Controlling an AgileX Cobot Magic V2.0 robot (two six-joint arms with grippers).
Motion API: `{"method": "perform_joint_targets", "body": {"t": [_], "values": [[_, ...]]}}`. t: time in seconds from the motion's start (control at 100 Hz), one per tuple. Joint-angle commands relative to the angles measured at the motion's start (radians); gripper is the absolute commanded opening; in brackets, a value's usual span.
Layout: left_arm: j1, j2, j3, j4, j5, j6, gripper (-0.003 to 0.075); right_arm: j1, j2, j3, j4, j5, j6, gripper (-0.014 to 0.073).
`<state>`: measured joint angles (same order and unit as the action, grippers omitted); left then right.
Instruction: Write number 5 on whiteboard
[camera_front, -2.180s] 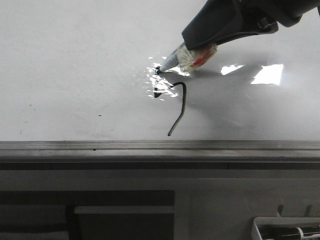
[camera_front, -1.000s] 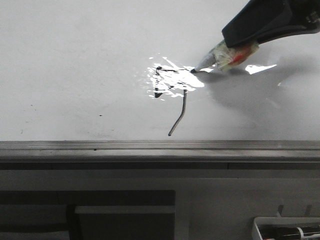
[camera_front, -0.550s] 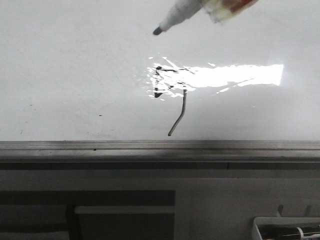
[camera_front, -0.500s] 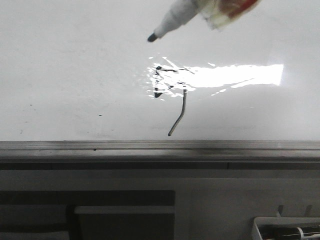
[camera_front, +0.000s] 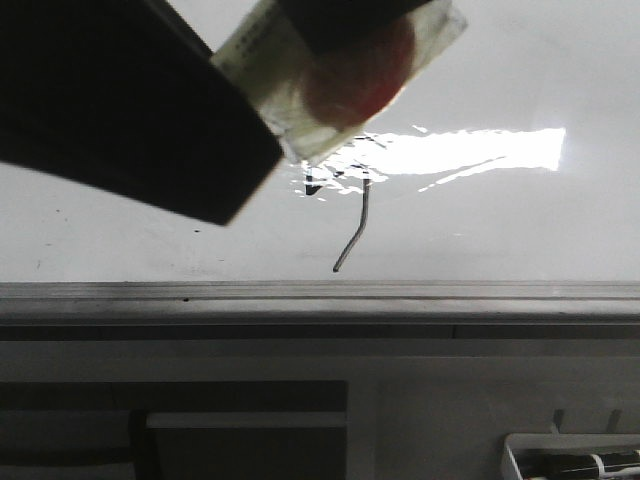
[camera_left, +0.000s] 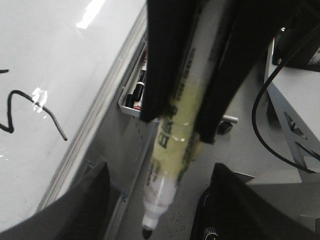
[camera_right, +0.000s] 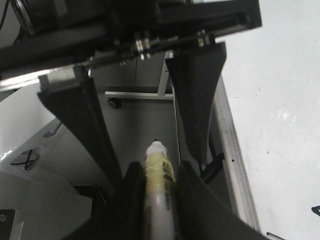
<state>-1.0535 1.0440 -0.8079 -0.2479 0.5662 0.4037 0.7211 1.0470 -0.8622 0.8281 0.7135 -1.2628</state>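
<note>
Large glossy white whiteboard (camera_front: 500, 230) lies flat on the bench, glare across it, grey aluminium rail (camera_front: 320, 292) along its near edge. Thin black marker-stroke number 5 (camera_front: 352, 222) sits mid-board: angular top, long bent tail toward the rail. Right gripper (camera_right: 160, 172) is clamped on a yellow-labelled white-nosed marker pen (camera_left: 177, 110), tip lifted clear of the board. Left gripper (camera_left: 161, 172) is spread wide, fingers either side of the pen, not touching. Small white tray (camera_front: 575, 455) below the rail holds spare markers.
</note>
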Motion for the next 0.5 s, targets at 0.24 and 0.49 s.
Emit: {"method": "perform_joint_targets", "body": {"t": [0.24,0.49], "values": [[-0.009,0.028,-0.038,-0.019,-0.124,0.002,0.0247,0.004,-0.009,-0.030,0.034,0.014,-0.011,-0.0040],[-0.009,0.037,-0.037,-0.019,-0.140,0.002,-0.0021,0.004,-0.009,-0.030,0.034,0.016,-0.011,-0.0040]]}}
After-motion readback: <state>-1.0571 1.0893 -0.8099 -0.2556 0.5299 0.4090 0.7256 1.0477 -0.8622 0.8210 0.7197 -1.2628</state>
